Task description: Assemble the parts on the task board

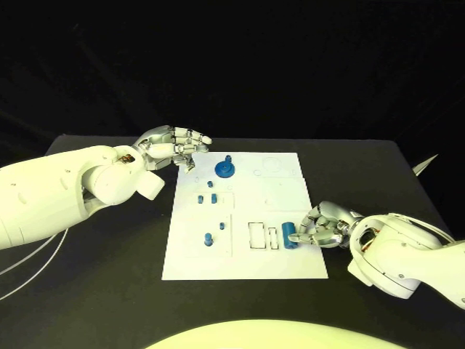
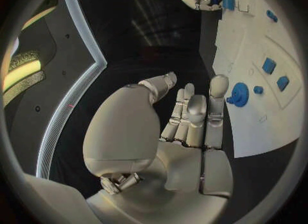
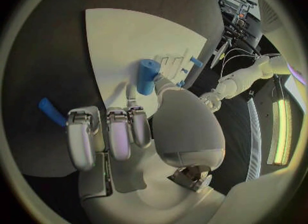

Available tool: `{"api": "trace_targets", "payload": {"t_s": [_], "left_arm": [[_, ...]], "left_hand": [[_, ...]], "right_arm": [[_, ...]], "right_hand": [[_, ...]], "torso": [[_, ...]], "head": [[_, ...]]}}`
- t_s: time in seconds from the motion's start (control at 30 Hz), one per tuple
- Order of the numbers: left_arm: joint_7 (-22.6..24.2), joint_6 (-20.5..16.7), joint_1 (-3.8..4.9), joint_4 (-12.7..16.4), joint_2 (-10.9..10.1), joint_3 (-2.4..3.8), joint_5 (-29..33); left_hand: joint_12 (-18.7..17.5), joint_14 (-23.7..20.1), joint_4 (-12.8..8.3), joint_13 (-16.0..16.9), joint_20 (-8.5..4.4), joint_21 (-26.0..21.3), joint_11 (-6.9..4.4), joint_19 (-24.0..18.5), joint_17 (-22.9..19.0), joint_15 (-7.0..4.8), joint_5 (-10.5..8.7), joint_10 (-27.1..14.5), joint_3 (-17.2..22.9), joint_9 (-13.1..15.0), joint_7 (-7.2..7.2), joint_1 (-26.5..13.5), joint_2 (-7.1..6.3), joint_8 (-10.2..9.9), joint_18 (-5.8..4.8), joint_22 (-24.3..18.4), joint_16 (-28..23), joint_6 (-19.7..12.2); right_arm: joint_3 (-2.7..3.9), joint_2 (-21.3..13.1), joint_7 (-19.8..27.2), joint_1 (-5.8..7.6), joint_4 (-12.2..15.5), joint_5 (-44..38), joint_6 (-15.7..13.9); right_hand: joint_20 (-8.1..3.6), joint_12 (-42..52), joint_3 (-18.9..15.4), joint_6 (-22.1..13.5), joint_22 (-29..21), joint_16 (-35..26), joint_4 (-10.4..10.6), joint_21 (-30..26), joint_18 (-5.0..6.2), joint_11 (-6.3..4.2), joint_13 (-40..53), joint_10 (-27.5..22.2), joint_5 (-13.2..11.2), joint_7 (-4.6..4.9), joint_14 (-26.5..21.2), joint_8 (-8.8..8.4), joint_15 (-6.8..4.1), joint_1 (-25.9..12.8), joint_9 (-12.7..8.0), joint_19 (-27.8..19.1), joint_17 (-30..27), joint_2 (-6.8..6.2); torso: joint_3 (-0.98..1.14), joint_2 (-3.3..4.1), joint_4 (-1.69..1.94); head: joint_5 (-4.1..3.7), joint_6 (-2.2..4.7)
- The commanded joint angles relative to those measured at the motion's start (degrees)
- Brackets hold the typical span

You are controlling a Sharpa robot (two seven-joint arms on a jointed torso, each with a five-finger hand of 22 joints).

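One blue cylinder (image 1: pixel 288 233) sits at the near right edge of the task board (image 1: pixel 243 262), beside the rectangular slots (image 1: pixel 262 236), and my right hand (image 1: pixel 327 227) has its fingertips against it; from my right wrist it lies on its side just past my fingers (image 3: pixel 118 131), the thumb reaching its side, so I judge I am pinching it, though the contact itself is partly hidden. It looks like a small, rigid plastic piece, light and smooth, likely to slip or roll if squeezed off-centre, so I would hold it across its round flank, near the middle, with thumb opposite finger. A thin blue peg (image 3: pixel 50 111) lies on the black table (image 1: pixel 107 291) near my fingers, off the board. Farther up the board lie several small blue blocks (image 1: pixel 213 198) and an oblong piece (image 1: pixel 208 238), and near the far edge stands the blue gear (image 1: pixel 225 170) on its post. My left hand (image 1: pixel 175 147) hovers at the far left corner of the board, just beside the gear, fingers loosely curled and apart, holding nothing. The gear, toothed and stiff, would be best taken by its rim.
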Motion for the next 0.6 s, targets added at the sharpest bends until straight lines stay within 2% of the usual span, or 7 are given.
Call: {"api": "trace_targets", "payload": {"t_s": [0.03,0.33,0.37,0.4,0.6], "left_arm": [[0.3,0.9,-0.01,0.1,0.1,0.04,0.0],[0.3,1.0,-0.01,0.1,0.1,0.04,0.0],[0.3,1.0,-0.01,0.1,0.1,0.04,0.0],[0.3,1.0,-0.01,0.1,0.1,0.04,0.0],[0.2,1.0,-0.01,0.2,0.0,0.04,0.0]], "left_hand": [[0.1,-0.3,0.3,0.0,0.00,-0.2,-0.02,-0.4,0.0,0.03,0.23,-0.3,0.0,0.0,1.67,-0.1,0.29,0.2,0.44,0.0,0.3,-0.4],[0.1,-0.3,0.3,0.0,0.00,-0.2,-0.02,-0.4,0.0,0.03,0.23,-0.3,0.0,0.0,1.67,-0.1,0.29,0.2,0.44,0.0,0.3,-0.4],[0.1,-0.3,0.3,0.0,0.00,-0.2,-0.02,-0.4,0.0,0.03,0.23,-0.3,0.0,0.0,1.67,-0.1,0.29,0.2,0.44,0.0,0.3,-0.4],[0.1,-0.3,0.3,0.0,0.00,-0.2,-0.02,-0.4,0.0,0.03,0.23,-0.3,0.0,0.0,1.67,-0.1,0.29,0.2,0.44,0.0,0.3,-0.4],[0.1,-0.3,0.3,0.0,0.00,-0.2,-0.02,-0.4,0.0,0.03,0.23,-0.3,0.0,0.0,1.67,-0.1,0.29,0.2,0.44,0.0,0.3,-0.4]], "right_arm": [[-0.02,0.5,-0.3,-0.08,-0.1,0.8,0.4],[-0.01,2.2,-0.6,-0.09,-1.2,2.8,0.4],[-0.01,2.6,-0.6,-0.12,-1.4,3.2,0.4],[-0.01,2.8,-0.7,-0.14,-1.5,3.5,0.4],[-0.01,3.6,-0.8,-0.22,-2.0,4.2,0.6]], "right_hand": [[0.46,0.0,-0.5,0.4,14.4,0.3,-0.1,0.2,-0.52,0.30,9.5,1.2,0.1,-0.15,5.6,-0.19,0.50,-0.7,0.1,5.5,13.5,0.14],[0.44,-0.2,-1.9,0.5,14.4,0.3,0.0,0.2,-0.51,0.22,9.4,1.1,-0.3,-0.25,5.6,-0.26,0.44,-3.2,0.5,5.5,13.5,1.35],[0.42,-0.2,-2.5,0.6,14.4,0.3,0.0,0.2,-0.51,0.20,9.5,1.1,0.1,-0.28,5.6,-0.29,0.42,-4.1,0.7,5.5,13.5,1.74],[0.39,-0.2,-3.2,0.6,14.4,0.3,-0.1,0.2,-0.51,0.16,9.5,1.1,2.2,-0.32,5.6,-0.31,0.38,-4.6,0.8,5.5,13.5,1.84],[0.39,-0.2,-3.4,0.6,14.4,0.3,-0.2,0.2,-0.52,0.14,9.5,1.1,2.7,-0.33,5.6,-0.33,0.37,-4.5,0.9,5.5,13.5,1.95]], "torso": [[-0.02,0.00,-0.06],[-0.06,0.02,0.07],[-0.04,0.03,0.08],[-0.04,0.03,0.07],[-0.09,-0.03,0.03]], "head": [[0.01,-0.11],[-0.23,-0.20],[-0.25,-0.19],[-0.25,-0.20],[-0.17,-0.28]]}}
